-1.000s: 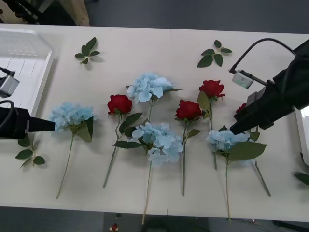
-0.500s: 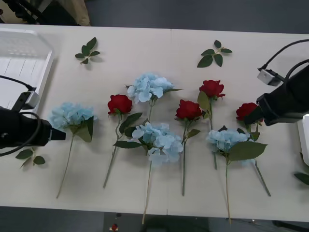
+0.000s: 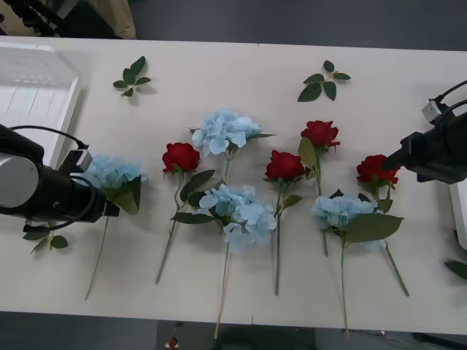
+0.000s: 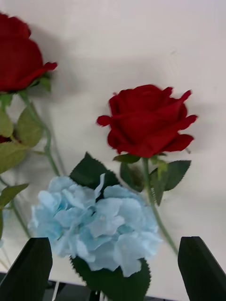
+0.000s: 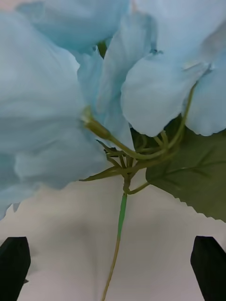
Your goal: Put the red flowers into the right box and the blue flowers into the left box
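Several red flowers lie on the white table, among them roses (image 3: pixel 181 156), (image 3: pixel 284 165) and the rightmost one (image 3: pixel 376 168). Several blue flowers lie between them, the leftmost (image 3: pixel 109 173) nearest the left box (image 3: pixel 36 95). My left gripper (image 3: pixel 108 208) is open just over that flower's stem (image 5: pixel 120 218), below its pale blue head (image 5: pixel 70 94); the stem runs between the black fingers (image 5: pixel 14 263). My right gripper (image 3: pixel 389 160) hovers open beside the rightmost rose (image 4: pixel 146 120), above a blue head (image 4: pixel 96 225). The right box (image 3: pixel 460 208) shows as a white rim at the right edge.
Loose green leaf sprigs lie at the back (image 3: pixel 131 76), (image 3: pixel 322 82), by the left arm (image 3: pixel 44 235) and at the right edge (image 3: pixel 458 268). Long stems reach toward the table's front edge. Bare table lies between the flowers and the back edge.
The left arm has come straight down to just over the leftmost blue flower's stem. The right arm has drawn back to the right, uncovering the rightmost rose.
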Controlling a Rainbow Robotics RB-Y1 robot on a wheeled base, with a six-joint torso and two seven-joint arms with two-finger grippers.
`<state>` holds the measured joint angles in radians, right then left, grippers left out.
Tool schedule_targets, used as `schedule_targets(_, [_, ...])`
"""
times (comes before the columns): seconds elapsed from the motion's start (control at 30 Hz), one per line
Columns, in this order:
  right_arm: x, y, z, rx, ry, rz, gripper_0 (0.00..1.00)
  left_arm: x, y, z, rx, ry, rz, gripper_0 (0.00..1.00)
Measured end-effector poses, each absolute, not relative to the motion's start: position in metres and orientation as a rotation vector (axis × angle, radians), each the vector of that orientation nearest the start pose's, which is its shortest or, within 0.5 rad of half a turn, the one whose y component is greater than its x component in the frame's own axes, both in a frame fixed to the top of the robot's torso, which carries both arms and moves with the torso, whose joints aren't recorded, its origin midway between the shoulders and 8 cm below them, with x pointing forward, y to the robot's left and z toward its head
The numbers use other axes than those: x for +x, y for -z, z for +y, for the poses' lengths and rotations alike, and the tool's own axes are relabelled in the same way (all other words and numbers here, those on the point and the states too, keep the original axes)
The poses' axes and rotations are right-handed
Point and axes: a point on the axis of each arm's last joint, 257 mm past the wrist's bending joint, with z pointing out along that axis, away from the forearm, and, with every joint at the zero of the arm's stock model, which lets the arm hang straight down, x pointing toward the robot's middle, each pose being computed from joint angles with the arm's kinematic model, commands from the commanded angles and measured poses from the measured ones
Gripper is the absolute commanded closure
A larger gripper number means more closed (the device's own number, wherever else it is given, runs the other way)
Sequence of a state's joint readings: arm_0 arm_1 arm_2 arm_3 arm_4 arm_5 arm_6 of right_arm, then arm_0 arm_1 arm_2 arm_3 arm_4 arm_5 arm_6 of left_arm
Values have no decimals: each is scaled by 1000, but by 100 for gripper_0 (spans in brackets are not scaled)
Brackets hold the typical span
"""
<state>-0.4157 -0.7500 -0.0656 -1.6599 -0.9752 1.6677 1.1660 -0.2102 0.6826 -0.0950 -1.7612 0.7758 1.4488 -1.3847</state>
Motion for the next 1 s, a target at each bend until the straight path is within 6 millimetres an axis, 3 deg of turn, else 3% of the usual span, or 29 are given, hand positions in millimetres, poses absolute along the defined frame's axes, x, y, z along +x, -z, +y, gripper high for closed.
schedule_targets(0.4, [464,281,-301,100,-257,2781,21,444,351,295,243,127,2797,0])
schedule_targets(0.53, [460,294,-299,82,-246,2781,22,446,361,294,253,115,2807,8])
schedule_targets(0.6, [459,298,-300,83,-245,2779,21,448,365,295,247,114,2804,32])
schedule_targets(0.63, [459,300,-301,82,-234,2780,21,449,365,296,243,109,2800,55])
schedule_targets(0.67, [458,301,-303,80,-223,2781,22,450,366,298,241,100,2798,84])
schedule_targets(0.7, [459,303,-303,77,-216,2778,21,450,366,300,241,92,2797,99])
schedule_targets(1.0, [468,320,-305,89,-216,2748,22,451,365,301,239,89,2795,100])
